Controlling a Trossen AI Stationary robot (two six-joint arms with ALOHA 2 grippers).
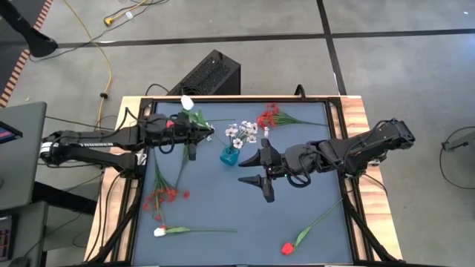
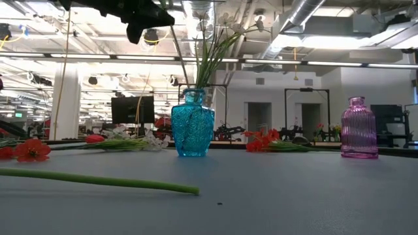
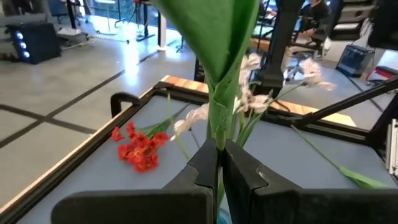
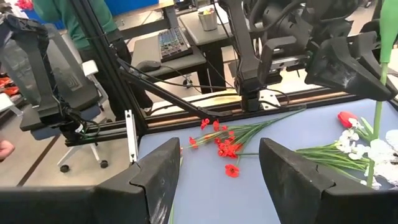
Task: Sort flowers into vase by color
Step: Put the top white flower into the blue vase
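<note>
My left gripper [image 3: 219,152] is shut on a green stem with a broad leaf, held high just left of the blue glass vase [image 1: 229,156]. A white bud [image 1: 188,101] shows beyond that gripper. The vase [image 2: 192,123] stands upright and holds white blossom stems [image 1: 243,133]. My right gripper [image 1: 264,169] hangs open over the table, just right of the vase, touching nothing. Lying flat on the table are a red spray [image 1: 270,116] at the far side, a red spray [image 1: 163,196] at the left, a white bud stem [image 1: 160,231] and a red bud stem [image 1: 287,247] near the front. My left gripper pinches the green stem [image 3: 217,134] between its two fingers, just under the broad leaf, with the fingers lying across it. The stem is lifted clear of the table. In the low view it slants down from the gripper [image 2: 140,18] to the vase's mouth [image 2: 189,86].
A pink glass vase [image 2: 359,127] stands at the table's right; in the high view my right arm hides it. A raised black frame [image 1: 338,141] edges the blue mat. The mat between the vase and the near edge [image 1: 245,215] has the white bud's stem lying on it. Desks and a person's chair show beyond the table.
</note>
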